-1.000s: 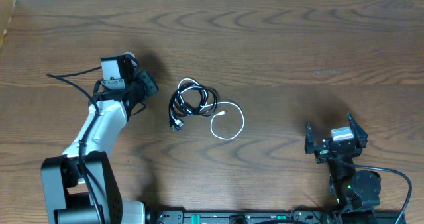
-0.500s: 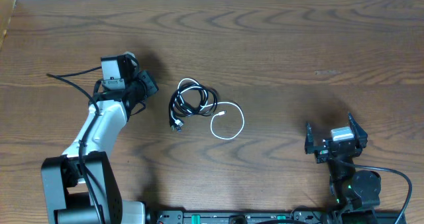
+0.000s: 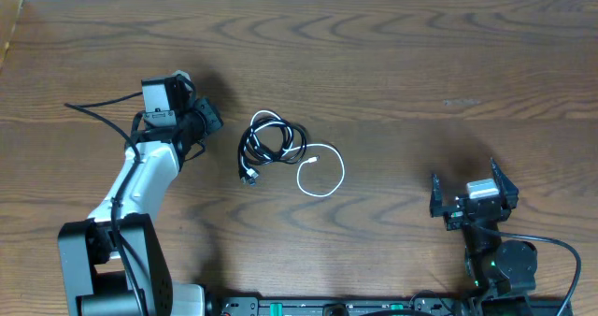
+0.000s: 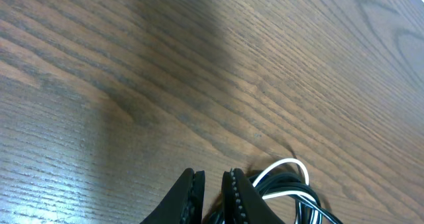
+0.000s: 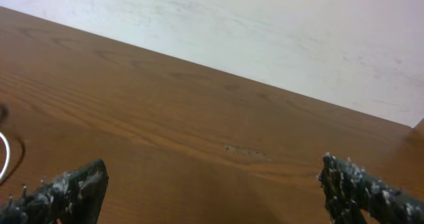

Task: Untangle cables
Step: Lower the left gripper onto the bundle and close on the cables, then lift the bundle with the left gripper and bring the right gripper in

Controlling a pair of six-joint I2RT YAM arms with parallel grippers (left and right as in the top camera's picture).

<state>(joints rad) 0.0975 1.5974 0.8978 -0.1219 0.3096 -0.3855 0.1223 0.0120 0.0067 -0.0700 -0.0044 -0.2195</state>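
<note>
The two cords lie tangled near the middle of the bench point(image 3: 420, 64). The black cord point(image 3: 271, 143) is wound into a loose coil of several turns, with a plug point(image 3: 249, 177) hanging off its lower left. The white cord point(image 3: 322, 172) makes an open loop just to the coil's right, and one strand of it runs up through the top of the black coil.

The left pincer point(image 3: 211, 120) sits just left of the coil, not touching it. Its fingers are pressed almost together and grip nothing. The right pincer point(image 3: 467, 185) is well off to the right by its base, spread wide and empty.

Both cords look light, limp and thin. I'd expect them to slide easily on the wood and to drag each other along if pulled carelessly. They lie flat, so a grip has to come right down onto the bench. The white loop's clear right side looks the best place to take hold, away from the black turns. The black cord could be pinned at the coil's outer left edge or near the plug.
</note>
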